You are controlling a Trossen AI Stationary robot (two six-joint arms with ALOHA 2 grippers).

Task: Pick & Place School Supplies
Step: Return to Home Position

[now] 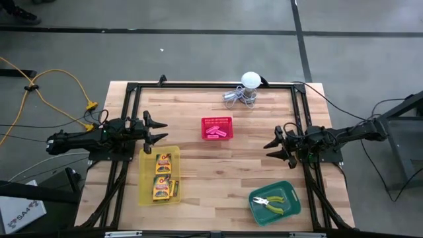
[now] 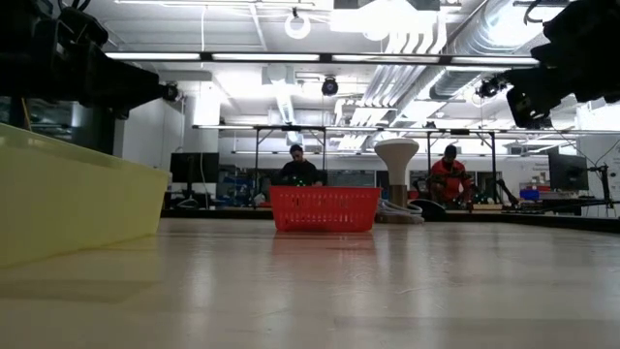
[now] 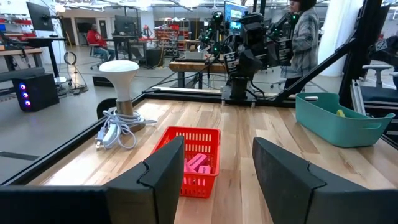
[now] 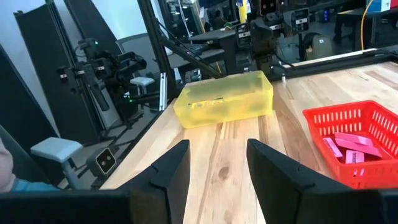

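Though partly masked by the red basket point(image 4: 370, 175), pink erasers point(image 4: 349, 142) inside.

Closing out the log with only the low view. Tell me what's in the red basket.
Observer: Pink erasers lie in the red basket.
Operator: Next, anything on the right arm's side.
Observer: Pliers lie in a green tray there.
Operator: Now the pincers.
Observer: Both open, holding nothing: left pincer near the yellow tray, right pincer toward the table's right side.
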